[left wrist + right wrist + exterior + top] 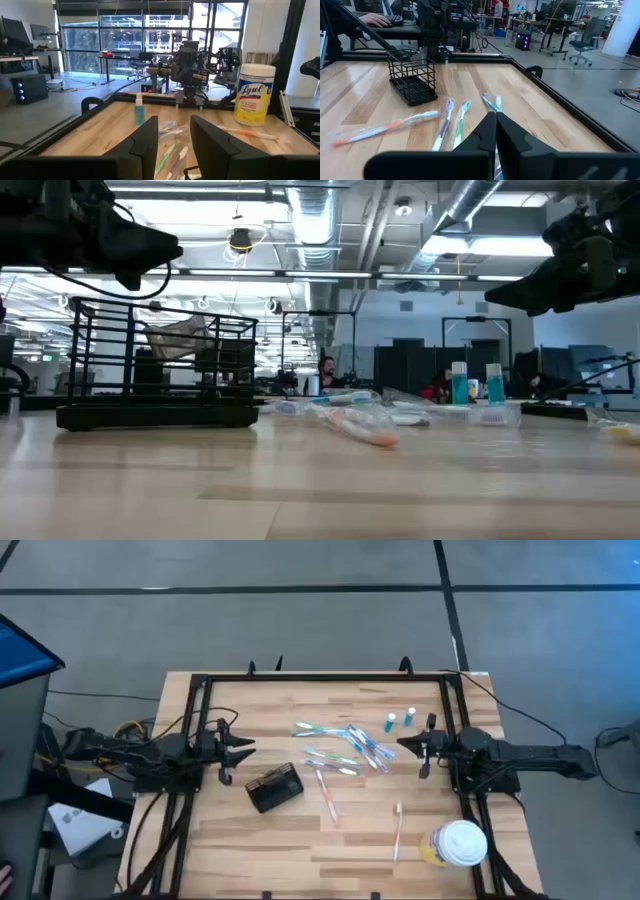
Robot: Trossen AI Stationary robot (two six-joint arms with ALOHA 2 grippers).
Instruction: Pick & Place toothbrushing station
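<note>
Worktop (240,850): pale wood planks inside a black frame, seen from above on grey floor.
Toothbrushing station (274,787): black mesh holder, set left of centre in the high view, held by nothing.
Toothbrushes (345,745): wrapped, scattered at the centre.
Wipes canister (457,844): white-lidded, lower right.
Left gripper (240,748): raised at centre left, jaws parted, nothing gripped.
Right gripper (406,746): raised at centre right, fingers pressed together, nothing gripped.

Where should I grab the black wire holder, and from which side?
Take the black holder by its top rim, coming from above. It stands upright and open-topped, and its thin wire wall should fit between open fingers. The left gripper is nearer.
</note>
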